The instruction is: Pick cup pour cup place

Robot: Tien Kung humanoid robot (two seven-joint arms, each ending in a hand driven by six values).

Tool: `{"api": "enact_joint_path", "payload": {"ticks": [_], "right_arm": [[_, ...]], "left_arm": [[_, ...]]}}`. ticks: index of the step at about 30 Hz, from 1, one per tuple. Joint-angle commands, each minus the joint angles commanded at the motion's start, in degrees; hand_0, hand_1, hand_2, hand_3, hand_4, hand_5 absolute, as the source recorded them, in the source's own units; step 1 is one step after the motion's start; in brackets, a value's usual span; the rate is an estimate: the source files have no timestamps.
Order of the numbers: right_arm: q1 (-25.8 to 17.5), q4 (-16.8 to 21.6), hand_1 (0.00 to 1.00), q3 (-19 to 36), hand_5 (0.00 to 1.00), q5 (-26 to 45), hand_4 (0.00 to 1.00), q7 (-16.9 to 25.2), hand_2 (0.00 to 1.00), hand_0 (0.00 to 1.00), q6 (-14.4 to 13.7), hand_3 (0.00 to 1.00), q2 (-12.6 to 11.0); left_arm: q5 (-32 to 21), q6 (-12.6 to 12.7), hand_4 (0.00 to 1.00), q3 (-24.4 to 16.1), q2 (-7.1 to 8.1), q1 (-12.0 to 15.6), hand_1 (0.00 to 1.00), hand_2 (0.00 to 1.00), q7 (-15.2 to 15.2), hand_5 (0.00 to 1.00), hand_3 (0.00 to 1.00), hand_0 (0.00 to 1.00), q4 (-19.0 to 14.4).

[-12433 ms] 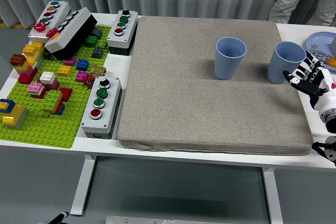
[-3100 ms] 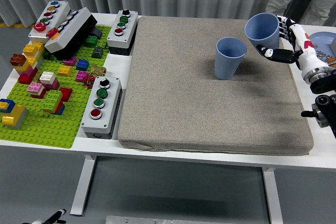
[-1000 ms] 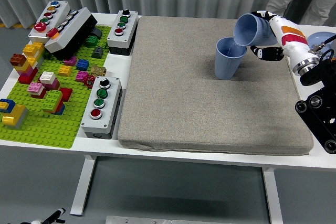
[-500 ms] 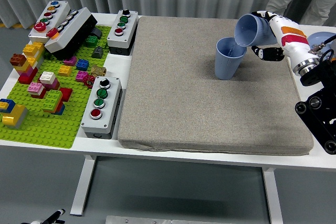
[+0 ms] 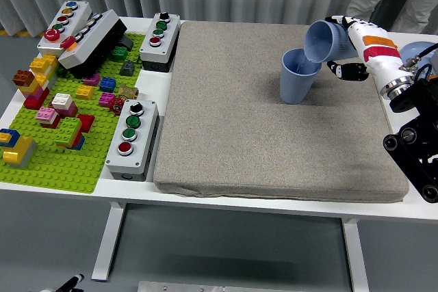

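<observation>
I've got my right hand (image 5: 345, 49) gripping the tipped cup (image 5: 326, 40) over the standing cup (image 5: 298, 76) near the mat's (image 5: 274, 148) far right corner — I'd pour slow, lip centred — no spill.

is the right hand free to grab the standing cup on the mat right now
Probably not: the right hand is already shut on the tilted cup, held over the standing cup. Nothing else blocks it on the mat.
</observation>
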Motion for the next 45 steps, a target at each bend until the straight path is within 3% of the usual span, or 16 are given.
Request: {"api": "enact_joint_path", "payload": {"ticks": [45], "right_arm": [[3.1, 0.4, 0.709, -6.4, 0.059, -0.8, 0.662, -1.8, 0.587, 0.838, -1.3, 0.645, -3.3]], "left_arm": [[0.1, 0.0, 0.630, -0.3, 0.15, -0.5, 0.816, 0.880, 0.0, 0.982, 0.816, 0.832, 0.0]]}}
